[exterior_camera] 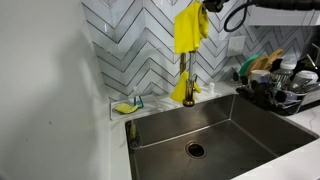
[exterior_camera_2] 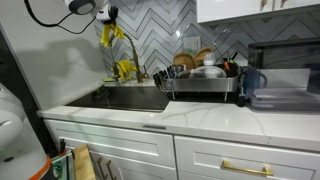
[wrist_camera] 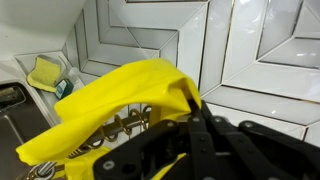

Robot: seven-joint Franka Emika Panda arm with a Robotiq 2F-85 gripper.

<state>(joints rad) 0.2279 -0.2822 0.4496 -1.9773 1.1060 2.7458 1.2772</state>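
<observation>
The pincer [exterior_camera: 204, 7] is pressed together on the top edge of a yellow cloth [exterior_camera: 188, 28], which hangs straight below it; no gap shows between the black fingers [wrist_camera: 212, 140] in the wrist view, where the fabric bunches just ahead of them. Behind the pincer and close to it stands the herringbone tile wall [exterior_camera: 140, 50]. Well below lies the stainless sink [exterior_camera: 245, 122], its drain [exterior_camera: 196, 150] farther out from the wall than the pincer. Beside the basin, on the counter and well apart from the pincer, sits the dish rack [exterior_camera: 285, 92], loaded with dishes. Directly beneath the cloth rises the brass faucet [exterior_camera: 187, 85]; the cloth's lower hem hangs below its top, and the pictures do not settle whether the two touch or merely overlap. Low and off to the far side from the rack, a yellow sponge [exterior_camera: 124, 107] rests in a small holder at the basin's corner. Hazards, as judged from this position: the grip takes only a small fold of limp fabric, so a jolt could pull it free and drop the cloth into the basin. The hanging hem could also snag on the faucet's coiled neck, visible under the fabric in the wrist view, and drag the cloth out of the grip during any sideways travel. The short clearance to the tiles leaves little margin for a swing toward the wall.
</observation>
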